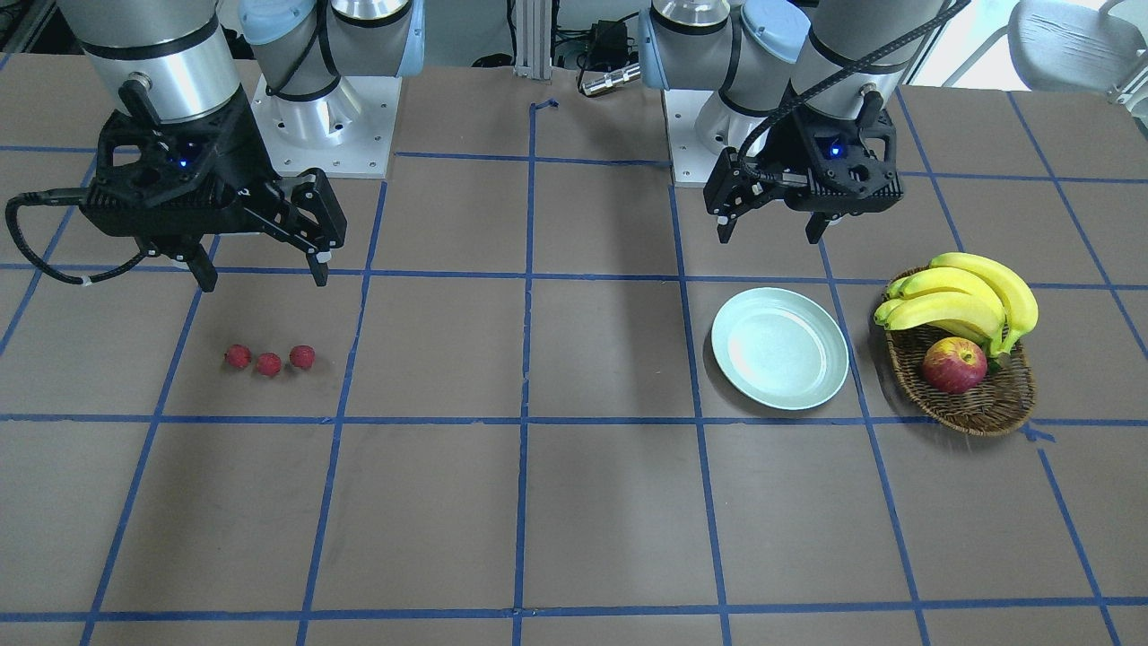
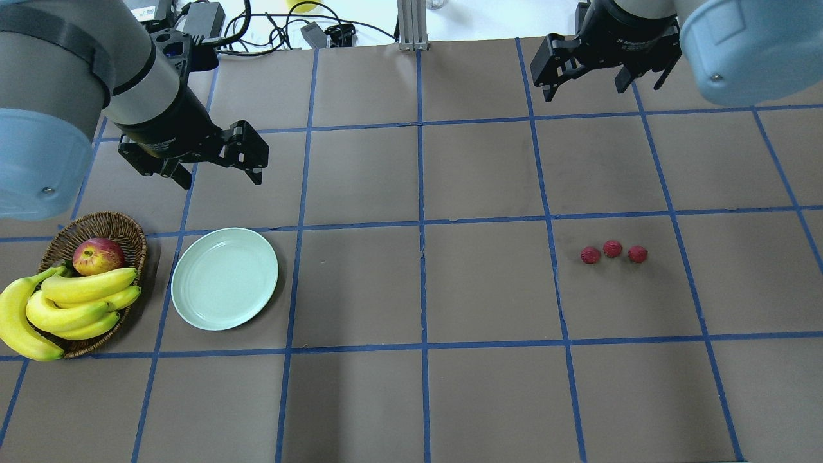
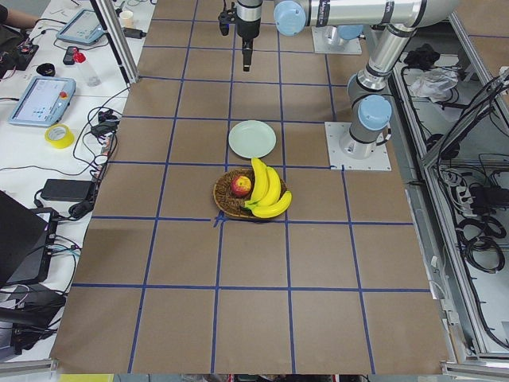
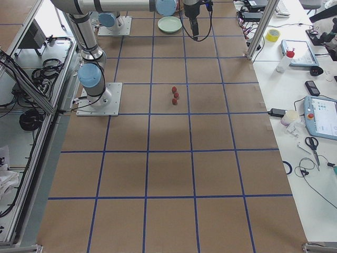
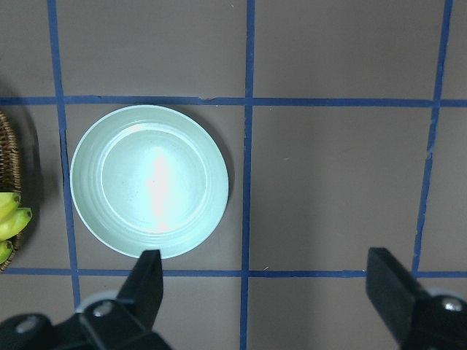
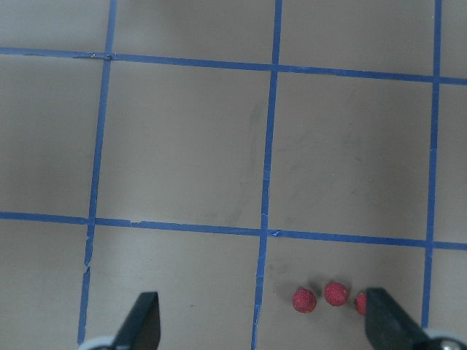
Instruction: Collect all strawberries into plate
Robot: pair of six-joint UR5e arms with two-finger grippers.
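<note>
Nothing legible in any view — screens of the side-bench tablets [image 3: 41,101] too small to read.

Robotics lab for sure: desk [image 2: 482,180] gridded with blue tape [image 2: 421,173], teach pendant [image 3: 41,101] and yellow tape roll [image 3: 58,136] at the left-side view's upper left, cables [image 3: 477,231] down its right.

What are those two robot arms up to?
The robot is meant to put the strawberries on the plate, but none has been picked up yet. All three lie in a row on the table, on the side of the right gripper, which hangs open and empty above it. The left gripper hangs open near the plate, which is empty. Beside the plate sits a basket with bananas and an apple.
</note>
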